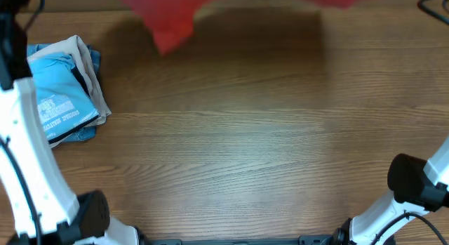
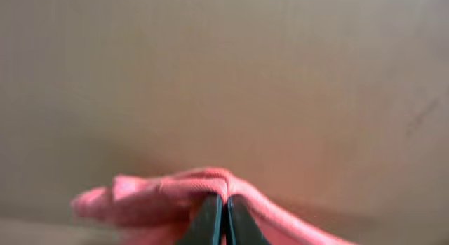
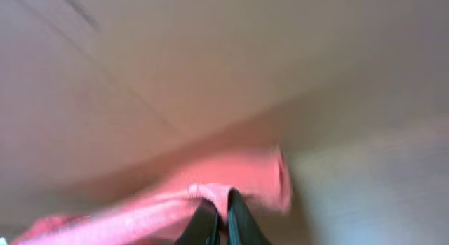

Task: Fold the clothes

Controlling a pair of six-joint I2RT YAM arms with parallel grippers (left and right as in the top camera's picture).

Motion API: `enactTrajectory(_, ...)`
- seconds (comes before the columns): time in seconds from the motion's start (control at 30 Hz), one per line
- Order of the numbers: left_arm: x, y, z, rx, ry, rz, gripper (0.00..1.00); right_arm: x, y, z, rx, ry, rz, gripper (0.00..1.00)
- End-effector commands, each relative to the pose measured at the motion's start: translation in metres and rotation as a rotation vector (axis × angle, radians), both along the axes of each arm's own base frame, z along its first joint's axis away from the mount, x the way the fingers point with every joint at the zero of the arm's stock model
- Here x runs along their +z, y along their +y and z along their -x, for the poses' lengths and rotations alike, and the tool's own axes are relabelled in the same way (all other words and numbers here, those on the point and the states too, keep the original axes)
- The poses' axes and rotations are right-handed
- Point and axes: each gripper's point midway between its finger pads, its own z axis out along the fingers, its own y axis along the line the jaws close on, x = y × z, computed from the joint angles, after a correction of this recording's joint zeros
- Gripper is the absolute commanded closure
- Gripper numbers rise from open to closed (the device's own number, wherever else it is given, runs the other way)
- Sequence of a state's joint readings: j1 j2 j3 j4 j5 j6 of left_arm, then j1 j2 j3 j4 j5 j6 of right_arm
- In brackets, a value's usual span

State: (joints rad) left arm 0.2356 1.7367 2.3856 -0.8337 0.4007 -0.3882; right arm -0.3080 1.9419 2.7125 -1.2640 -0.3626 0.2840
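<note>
Overhead, one red T-shirt (image 1: 168, 24), blurred, one folded pile (image 1: 66, 90); in the wrist views, left gripper (image 2: 219, 211) and right gripper (image 3: 219, 218) both clenched on the shirt.

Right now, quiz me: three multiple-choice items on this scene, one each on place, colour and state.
1. The folded stack sits on the table's:
A) left side
B) centre
C) right side

2. The printed T-shirt on top of that stack is:
A) black
B) light blue
C) green

3. The left jaws are:
A) wide open and empty
B) shut on a denim garment
C) shut on the coral-red T-shirt

Key:
1 A, the overhead view shows the stack near the table's left edge.
2 B, a light blue front with white lettering faces up.
3 C, the left wrist view shows the closed jaws pinching a coral-red fold.
</note>
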Motion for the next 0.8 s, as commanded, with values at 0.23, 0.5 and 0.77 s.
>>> enactTrajectory(0.23,-0.212,-0.010,0.062,-0.092,0.868,-0.049,0.96,-0.188,-0.034,0.038,-0.071,0.710,0.061,0.96)
enactTrajectory(0.5,-0.325,-0.020,0.097,-0.176,1.267,0.027,0.96,-0.302,-0.020,0.082,-0.011,1.087,-0.043,0.96)
enactTrajectory(0.77,-0.395,-0.036,0.176,-0.303,1.621,0.060,0.96,-0.354,-0.013,0.132,0.001,1.322,-0.082,0.96)
